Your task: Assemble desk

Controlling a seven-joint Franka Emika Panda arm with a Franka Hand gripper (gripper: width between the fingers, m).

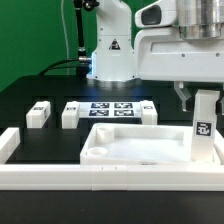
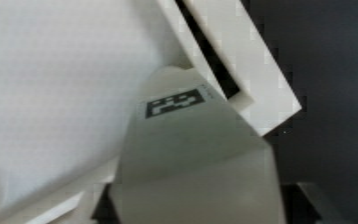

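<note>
The white rimmed tabletop panel [image 1: 135, 148] lies flat on the black table, just behind the front wall. My gripper [image 1: 200, 98] is shut on a white square-section leg [image 1: 204, 130] and holds it upright at the panel's corner on the exterior view's right. The leg's tag faces the camera. In the wrist view the leg [image 2: 194, 150] fills the middle with its tag showing, above the panel [image 2: 60, 90] and its rim; my gripper [image 2: 202, 212] is at its sides. Three more legs lie behind: two on the exterior view's left [image 1: 38, 113] [image 1: 70, 114], one [image 1: 148, 108] beside the marker board.
The marker board [image 1: 110, 108] lies in front of the robot base [image 1: 110, 55]. A long low white border wall [image 1: 100, 182] runs along the front and turns back at the exterior view's left [image 1: 8, 145].
</note>
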